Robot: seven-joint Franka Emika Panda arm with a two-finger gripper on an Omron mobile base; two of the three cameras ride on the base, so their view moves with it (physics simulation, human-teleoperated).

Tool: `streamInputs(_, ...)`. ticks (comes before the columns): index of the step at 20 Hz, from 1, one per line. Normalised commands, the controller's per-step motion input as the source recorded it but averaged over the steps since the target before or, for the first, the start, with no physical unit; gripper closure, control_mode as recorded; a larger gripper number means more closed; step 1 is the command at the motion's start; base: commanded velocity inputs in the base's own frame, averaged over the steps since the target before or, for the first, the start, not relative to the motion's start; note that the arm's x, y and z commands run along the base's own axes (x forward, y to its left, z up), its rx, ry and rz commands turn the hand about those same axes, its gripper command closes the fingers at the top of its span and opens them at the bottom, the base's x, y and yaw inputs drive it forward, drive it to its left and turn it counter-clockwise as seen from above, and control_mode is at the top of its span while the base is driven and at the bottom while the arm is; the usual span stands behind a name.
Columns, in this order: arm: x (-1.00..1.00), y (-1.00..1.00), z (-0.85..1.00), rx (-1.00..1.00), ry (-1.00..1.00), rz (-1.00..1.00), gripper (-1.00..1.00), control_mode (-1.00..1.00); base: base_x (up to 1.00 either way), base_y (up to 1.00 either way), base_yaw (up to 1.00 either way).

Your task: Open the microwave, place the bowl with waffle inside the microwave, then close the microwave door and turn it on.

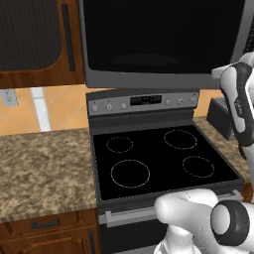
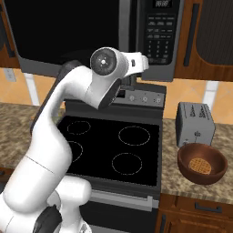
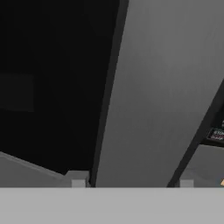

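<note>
Hand view: gripper (image 3: 132, 183) set astride the microwave door's handle (image 3: 148, 96).

You see both fingertips (image 3: 78, 182) low in the frame, one either side of the broad grey handle, jaws fairly wide; whether they actually press on it you cannot tell, as the contact is cropped. Black door glass (image 3: 52, 78) lies at nine o'clock. From the right base view, the microwave (image 2: 91, 32) hangs shut above the stove (image 2: 113, 150), and the bowl (image 2: 202, 164) with waffle (image 2: 200, 164) rests on the counter (image 2: 182, 182) at four o'clock, just before the toaster (image 2: 195, 124).
</note>
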Motion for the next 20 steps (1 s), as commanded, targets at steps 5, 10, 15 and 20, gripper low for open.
streamInputs(5, -1.00, 1.00, 0.20, -0.13, 0.34, 0.17, 1.00, -1.00, 0.00, 0.00, 0.00)
streamInputs(10, -1.00, 1.00, 0.05, -0.11, 0.32, 0.13, 1.00, -1.00, 0.00, 0.00, 0.00)
streamInputs(15, -1.00, 1.00, 0.00, -0.14, 0.29, 0.08, 1.00, -1.00, 0.00, 0.00, 0.00)
streamInputs(20, -1.00, 1.00, -0.02, -0.22, 0.33, 0.07, 1.00, -1.00, 0.00, 0.00, 0.00)
